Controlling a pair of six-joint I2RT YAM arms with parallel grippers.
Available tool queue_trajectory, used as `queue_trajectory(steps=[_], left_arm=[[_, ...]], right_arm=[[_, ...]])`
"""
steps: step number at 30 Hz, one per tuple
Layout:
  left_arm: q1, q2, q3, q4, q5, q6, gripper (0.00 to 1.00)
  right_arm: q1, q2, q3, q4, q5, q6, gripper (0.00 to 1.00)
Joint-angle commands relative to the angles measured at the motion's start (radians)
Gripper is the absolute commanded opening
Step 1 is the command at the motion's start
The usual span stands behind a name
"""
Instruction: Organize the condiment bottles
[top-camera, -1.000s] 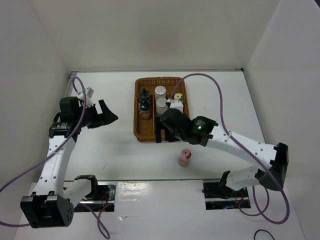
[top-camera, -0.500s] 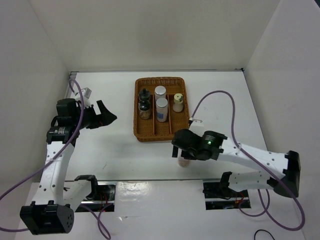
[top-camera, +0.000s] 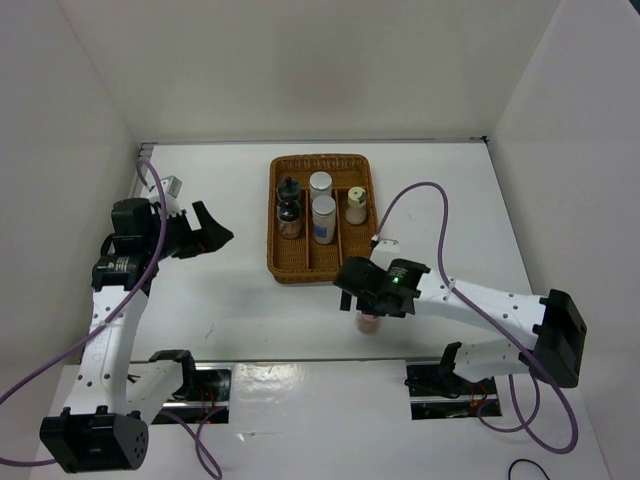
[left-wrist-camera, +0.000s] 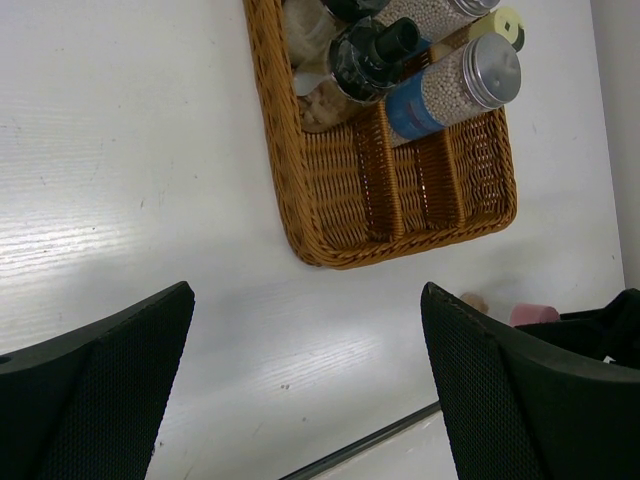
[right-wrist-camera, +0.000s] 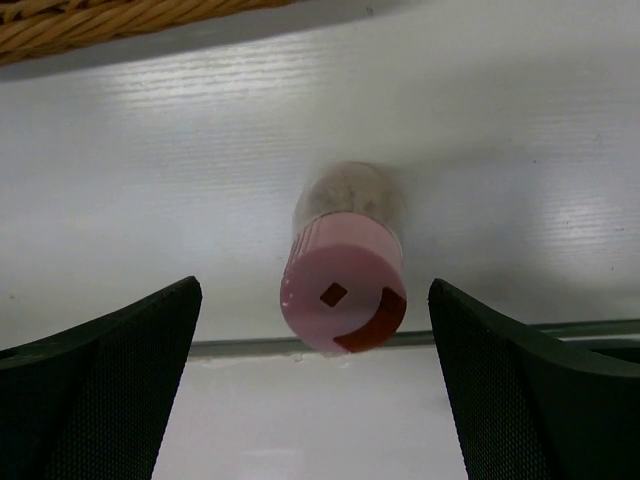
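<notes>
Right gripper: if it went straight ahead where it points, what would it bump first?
The right gripper would probably meet the pink-capped bottle, standing on the table between its open fingers. Depth is unclear.

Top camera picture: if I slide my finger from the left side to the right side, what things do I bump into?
left gripper → two black-capped bottles → two silver-capped bottles → yellow-capped bottle

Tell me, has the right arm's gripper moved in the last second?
Yes. The right gripper left the wicker tray's right side and moved toward the near edge of the table, over the pink-capped bottle outside the tray.
</notes>
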Motion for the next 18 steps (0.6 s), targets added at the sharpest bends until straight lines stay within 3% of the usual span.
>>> queue_trajectory(steps=[1,8,18], left_arm=[[0.005,-0.019,-0.004,0.007,0.006,0.002,1.00],[0.005,-0.019,-0.004,0.007,-0.003,0.002,1.00],[0.005,-0.019,-0.004,0.007,-0.004,0.002,1.00]], right_arm=[[-0.031,0.008,-0.003,0.074,0.056,-0.035,0.98],[-0.089,0.017,-0.022,0.111,0.018,-0.100,0.89],[-0.089,0.006,-0.031,0.102,-0.038,-0.100,0.86]])
